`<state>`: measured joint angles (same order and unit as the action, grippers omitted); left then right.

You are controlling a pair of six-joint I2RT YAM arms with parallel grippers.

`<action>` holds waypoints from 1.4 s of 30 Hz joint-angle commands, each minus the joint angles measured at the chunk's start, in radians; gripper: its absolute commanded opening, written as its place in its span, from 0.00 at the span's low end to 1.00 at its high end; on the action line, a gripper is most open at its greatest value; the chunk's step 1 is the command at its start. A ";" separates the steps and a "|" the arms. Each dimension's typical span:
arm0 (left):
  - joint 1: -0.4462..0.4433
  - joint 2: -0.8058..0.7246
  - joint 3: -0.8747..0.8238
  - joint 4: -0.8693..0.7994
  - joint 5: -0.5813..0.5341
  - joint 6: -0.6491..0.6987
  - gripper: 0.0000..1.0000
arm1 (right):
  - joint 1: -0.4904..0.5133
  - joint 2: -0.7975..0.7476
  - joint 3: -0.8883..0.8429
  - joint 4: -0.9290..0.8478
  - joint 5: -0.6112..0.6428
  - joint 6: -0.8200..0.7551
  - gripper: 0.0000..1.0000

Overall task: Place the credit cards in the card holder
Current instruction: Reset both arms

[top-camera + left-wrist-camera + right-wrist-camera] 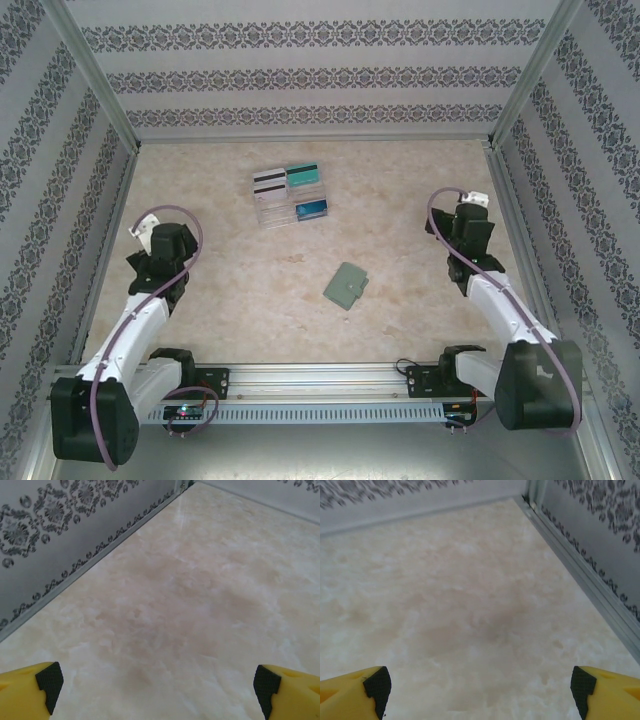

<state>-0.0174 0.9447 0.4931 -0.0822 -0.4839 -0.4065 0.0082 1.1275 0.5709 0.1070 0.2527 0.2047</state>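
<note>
**Reader:** Panel A, far left. How does your left gripper stand?

**Arm:** My left gripper (150, 235) hangs over the left part of the table (230, 300), close to the patterned side wall (60, 200). Seen from the wrist, its yellow fingers (30, 692) with black pads sit at opposite lower corners. They are spread wide, with bare marbled surface between them (nothing held).

**Reader:** Panel B, the middle. Where are the task's things?

**Arm:** The credit cards (290, 195) stand in a clear stand (272, 222) toward the far centre of the table. A white card with black stripes (267, 181) is in the far row at left, with a teal card (303, 176) just beside it. A blue card (312, 209) is in the nearer row at right. The card holder (346, 286), sage green and folded shut, lies flat and turned diagonally. It is nearer to my bases than the stand, a little right of it, and apart from it.

**Reader:** Panel C, far right?

**Arm:** My right gripper (465, 215) hangs over the right part of the table, near the right wall. Its fingers (610, 692) likewise sit at the two lower corners of the wrist view. The jaws are parted wide and empty. Both grippers are well apart from the cards and the card holder.
</note>
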 commanded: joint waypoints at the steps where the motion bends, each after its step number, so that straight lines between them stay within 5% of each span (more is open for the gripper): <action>1: 0.011 -0.010 -0.068 0.276 -0.004 0.173 1.00 | -0.005 0.037 -0.014 0.128 0.056 -0.026 0.95; 11: 0.023 0.004 -0.219 0.562 0.194 0.313 1.00 | -0.005 0.077 -0.174 0.396 0.034 -0.054 0.95; 23: 0.024 0.364 -0.195 0.876 0.303 0.321 1.00 | 0.001 0.150 -0.255 0.634 -0.084 -0.109 0.98; 32: 0.021 0.621 -0.116 0.999 0.465 0.388 1.00 | 0.003 0.302 -0.239 0.785 -0.167 -0.150 0.98; 42: 0.022 0.617 -0.093 0.944 0.473 0.391 1.00 | 0.006 0.376 -0.181 0.769 -0.224 -0.178 0.98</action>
<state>-0.0044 1.5608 0.3851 0.8196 -0.0292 -0.0315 0.0090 1.5040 0.3710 0.8406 0.0582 0.0448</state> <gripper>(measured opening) 0.999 0.980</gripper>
